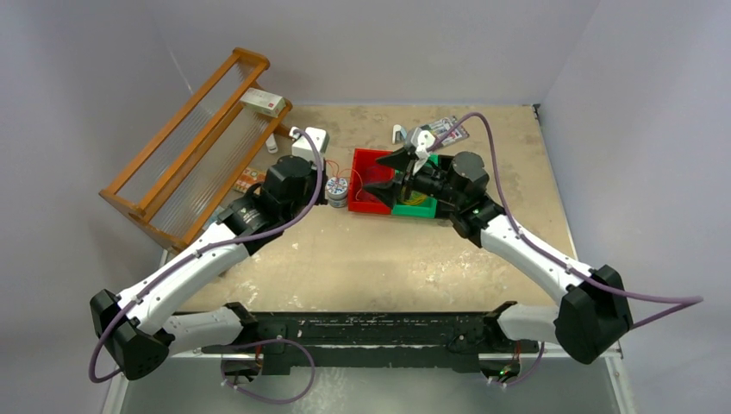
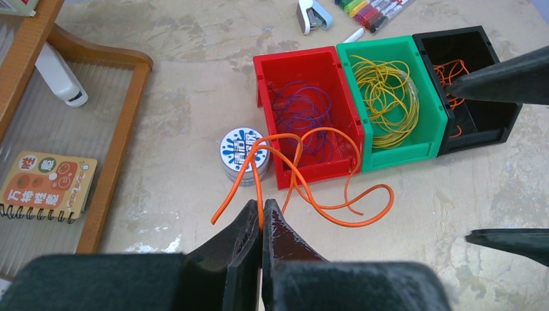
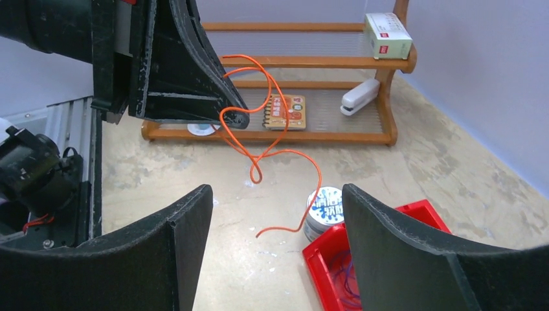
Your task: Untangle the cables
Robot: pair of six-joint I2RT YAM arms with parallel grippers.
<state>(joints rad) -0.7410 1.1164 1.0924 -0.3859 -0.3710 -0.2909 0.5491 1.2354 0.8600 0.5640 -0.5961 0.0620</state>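
Note:
My left gripper (image 2: pixel 261 217) is shut on a thin orange cable (image 2: pixel 354 225). This cable arcs over the front corner of the red bin (image 2: pixel 267 91) and curls in the air above the table. In the right wrist view the same orange cable (image 3: pixel 320 177) hangs in loops from the left gripper (image 3: pixel 234 118), held well above the table. My right gripper (image 3: pixel 277 192) is open with nothing between its fingers, hovering over the red bin (image 1: pixel 366 157). Purple cables (image 2: pixel 304 110) lie in the red bin, yellow cables (image 2: pixel 388 97) in the green bin (image 2: pixel 427 152), and orange cables (image 2: pixel 450 68) in the black bin (image 2: pixel 482 136).
A round printed tin (image 2: pixel 244 154) stands left of the red bin. A wooden rack (image 1: pixel 185 147) at the back left holds a white stapler (image 2: pixel 58 74), a spiral notebook (image 2: pixel 48 184) and a small box (image 1: pixel 263 102). Markers (image 2: pixel 372 10) and a second stapler (image 2: pixel 312 14) lie behind the bins.

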